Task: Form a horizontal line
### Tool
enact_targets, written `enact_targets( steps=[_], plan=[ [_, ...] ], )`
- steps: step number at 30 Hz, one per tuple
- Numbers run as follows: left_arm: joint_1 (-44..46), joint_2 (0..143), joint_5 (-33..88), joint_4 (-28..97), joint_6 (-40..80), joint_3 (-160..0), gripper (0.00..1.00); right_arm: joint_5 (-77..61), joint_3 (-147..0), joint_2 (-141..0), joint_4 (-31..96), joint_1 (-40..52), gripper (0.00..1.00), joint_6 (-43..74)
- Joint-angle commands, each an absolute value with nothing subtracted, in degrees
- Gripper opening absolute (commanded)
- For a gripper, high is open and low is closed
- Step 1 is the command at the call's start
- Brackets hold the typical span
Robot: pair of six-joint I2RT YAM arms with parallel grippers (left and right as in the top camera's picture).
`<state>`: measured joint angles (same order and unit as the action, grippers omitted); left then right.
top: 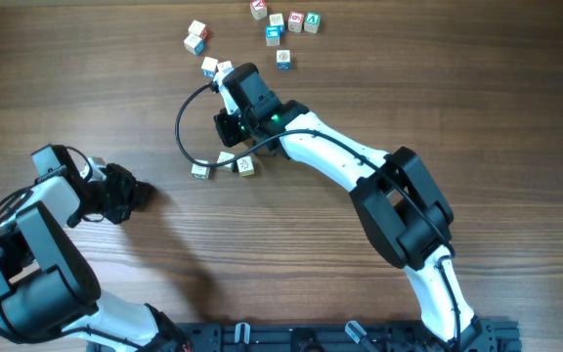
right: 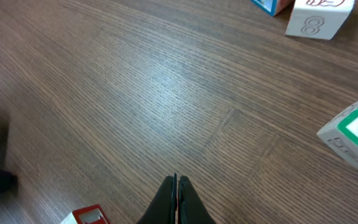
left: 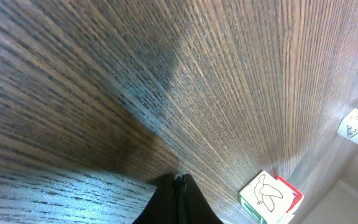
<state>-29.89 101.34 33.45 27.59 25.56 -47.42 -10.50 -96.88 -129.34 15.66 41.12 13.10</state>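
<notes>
overhead, the wooden table [top: 477, 108] carries everything. the right arm [top: 340, 156] stretches across it, its black cable [top: 178, 127] looping past the horizontal line [top: 225, 159], which sits just beneath the wrist. loose cubes [top: 283, 59] lie scattered beyond. the right gripper [right: 176, 185] and left gripper [left: 179, 182] are both clenched and empty.

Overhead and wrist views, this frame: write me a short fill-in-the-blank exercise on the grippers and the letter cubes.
1. The white wooden cube at the top edge of the right wrist view shows the numeral ___.
2. The right gripper and the left gripper hold nothing, and the fingers of both are ___.
3. Overhead, three small pale wooden cubes lie close beside the ___ arm, far from the other one.
Missing words: 8; shut; right.
</notes>
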Motion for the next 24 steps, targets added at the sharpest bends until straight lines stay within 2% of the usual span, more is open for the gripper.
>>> enact_targets(
  steps=[1, 11, 16, 24],
  plan=[
    [-29.7, 101.1, 30.1, 27.2, 24.2, -46.4, 0.06, -12.0, -97.1, -130.8, 17.0, 41.7, 0.05, 11.8],
    [-29.7, 101.1, 30.1, 27.2, 24.2, -46.4, 0.06, -14.8, -97.1, -131.0, 20.7, 43.9, 0.05, 9.0],
    [-29.7, 101.1, 30.1, 27.3, 24.2, -46.4, 0.06, -10.2, -97.0, -132.6, 20.6, 44.6, 0.05, 9.0],
    [-29.7, 101.1, 30.1, 27.3, 24.2, -46.4, 0.06, -9.9, -97.1, -132.7, 20.6, 44.7, 0.05, 9.1]
  ],
)
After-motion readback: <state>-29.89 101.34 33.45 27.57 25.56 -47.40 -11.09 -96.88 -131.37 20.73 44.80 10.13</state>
